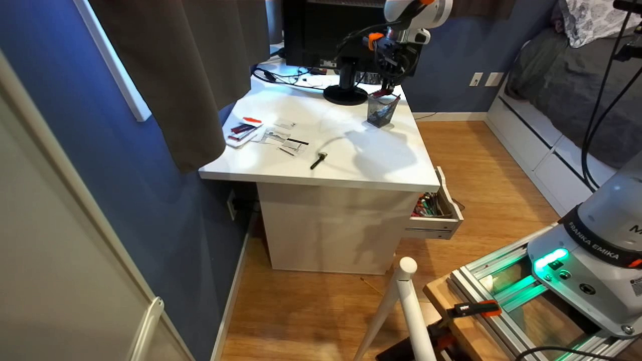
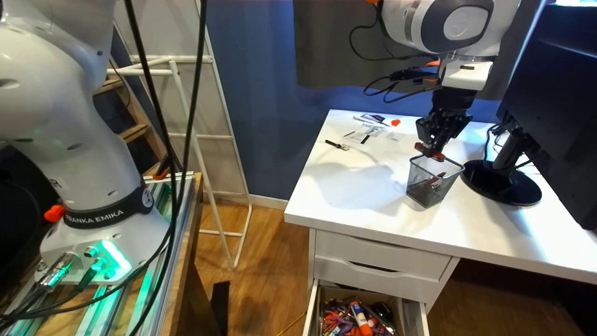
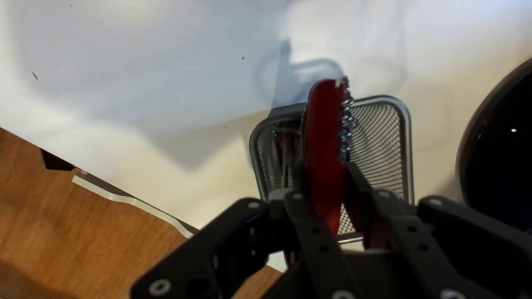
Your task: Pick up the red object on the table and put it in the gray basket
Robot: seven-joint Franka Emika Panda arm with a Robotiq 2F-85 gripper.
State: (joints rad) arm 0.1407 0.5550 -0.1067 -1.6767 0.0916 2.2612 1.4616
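Slim red obj. (image 3: 326,153) w/ rounded tip, silvery ridges along 1 side.

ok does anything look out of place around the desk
Yes: a lower drawer is pulled out although the drawers above look shut, and a thin yellow stick lies on the floor, perhaps dropped.

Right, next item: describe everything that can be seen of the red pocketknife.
The red pocketknife is slim, with a smooth, rounded red body that looks plastic; a silvery metal spiral, apparently its corkscrew, lies along one side. No open blade shows. Clamped in the gripper, which hides part of it, it sits roughly level above the opening of the gray mesh basket. Whether the two touch cannot be told.
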